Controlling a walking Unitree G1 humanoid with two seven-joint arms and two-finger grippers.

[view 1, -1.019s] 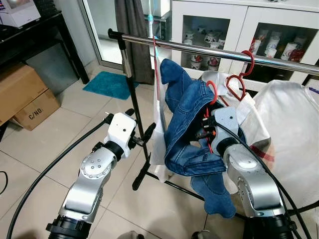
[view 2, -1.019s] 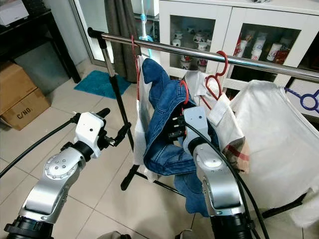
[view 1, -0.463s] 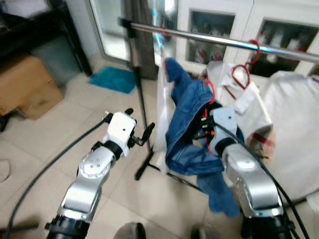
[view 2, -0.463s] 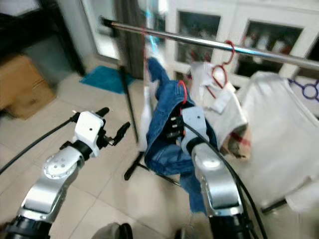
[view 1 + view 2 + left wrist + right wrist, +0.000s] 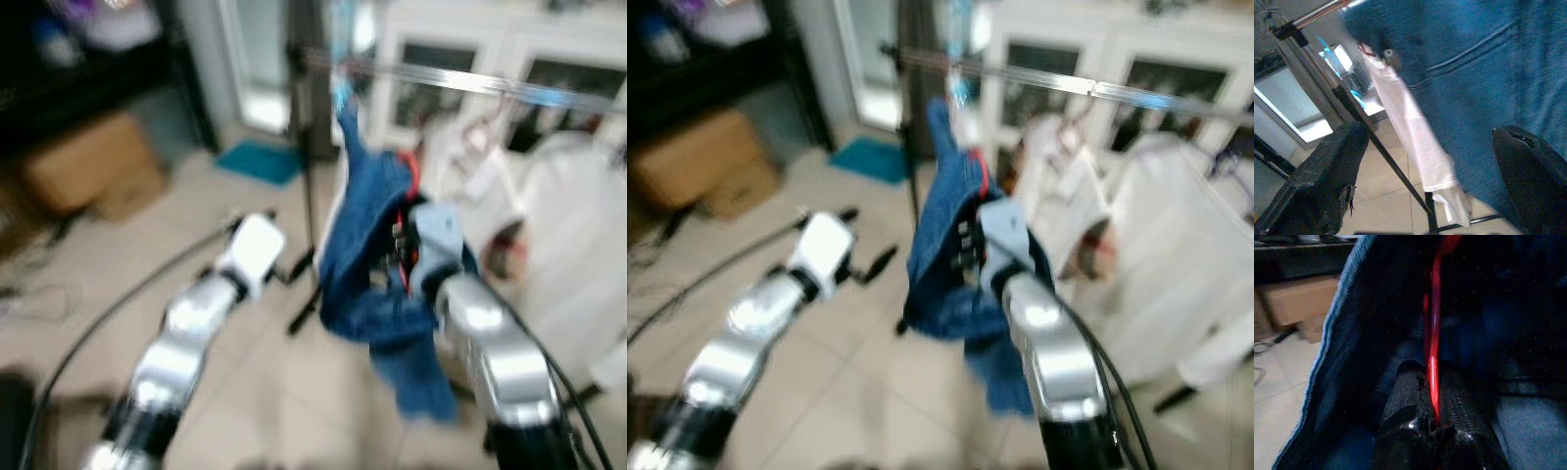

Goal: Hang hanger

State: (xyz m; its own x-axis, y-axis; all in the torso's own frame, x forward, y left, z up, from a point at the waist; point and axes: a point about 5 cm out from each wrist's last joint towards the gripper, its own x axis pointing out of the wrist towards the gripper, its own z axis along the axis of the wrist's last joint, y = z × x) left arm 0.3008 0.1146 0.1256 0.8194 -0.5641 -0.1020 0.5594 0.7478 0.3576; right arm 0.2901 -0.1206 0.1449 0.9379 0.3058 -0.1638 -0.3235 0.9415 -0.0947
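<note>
Red hanger (image 5: 1433, 333) in right gripper (image 5: 1433, 396) jaws.

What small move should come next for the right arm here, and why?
Probably lift the red hanger toward the rail. The right end effector is shut on the hanger's wire, with the denim garment draped over it, and the hook sits below the rail, not yet over it. The left end effector is open beside the garment, holding nothing.
</note>
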